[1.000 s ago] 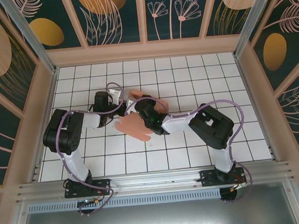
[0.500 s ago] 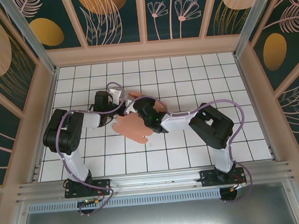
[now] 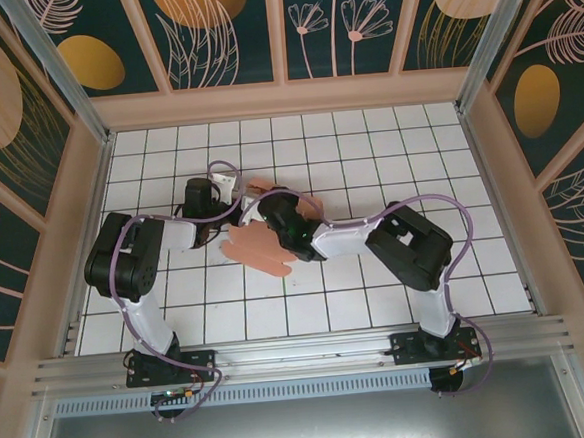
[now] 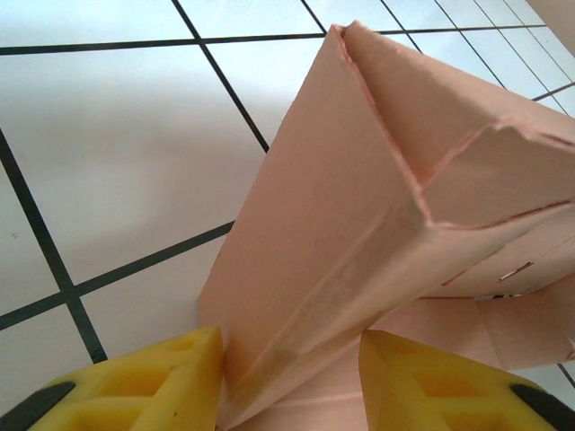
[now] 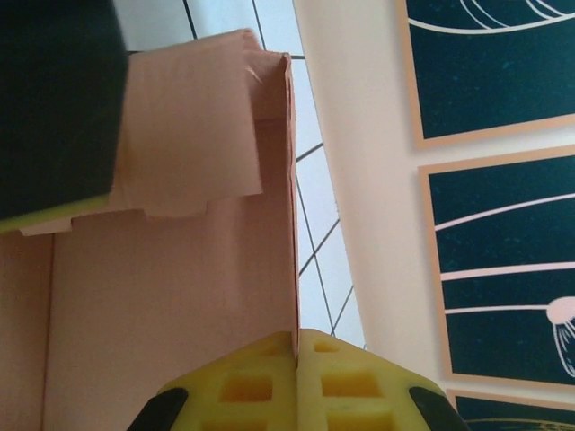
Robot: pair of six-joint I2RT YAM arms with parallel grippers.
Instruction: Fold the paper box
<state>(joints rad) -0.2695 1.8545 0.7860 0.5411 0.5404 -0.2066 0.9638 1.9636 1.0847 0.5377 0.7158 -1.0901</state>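
Here the right end effector [image 5: 295, 346] firmly pinches the paper box [image 5: 180, 296] edge.

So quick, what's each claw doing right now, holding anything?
Left gripper: jaws apart around a flap of the paper box; grip cannot be told.
Right gripper: closed, pinching the paper box's wall.

Both arms bend inward toward mid-table; the right gripper [image 5: 296, 336] pinches the paper box [image 5: 180, 296]; the left gripper [image 4: 290, 364] stands parted, perhaps gripping.

floor [image 3: 496, 265]: white tiles, dark grid | walls [image 3: 359, 24]: teal, botanical motifs, peach frames | aluminium rail [image 3: 301, 354]: near edge
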